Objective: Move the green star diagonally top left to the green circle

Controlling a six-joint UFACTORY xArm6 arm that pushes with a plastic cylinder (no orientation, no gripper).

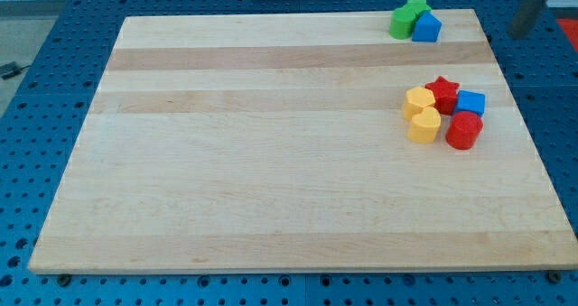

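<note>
The green star (pixel 416 5) lies at the board's top right edge. It touches the green circle (pixel 402 23), which sits just below and to its left. A blue block (pixel 426 26) presses against both from the right. My tip (pixel 521 32) shows as a blurred dark rod off the board's top right corner, well to the right of these blocks and touching none of them.
A cluster sits at the board's right side: a yellow block (pixel 418 101), a red star (pixel 442 93), a blue cube (pixel 470 103), a second yellow block (pixel 424 125) and a red cylinder (pixel 464 130). The wooden board (pixel 271 162) lies on a blue perforated table.
</note>
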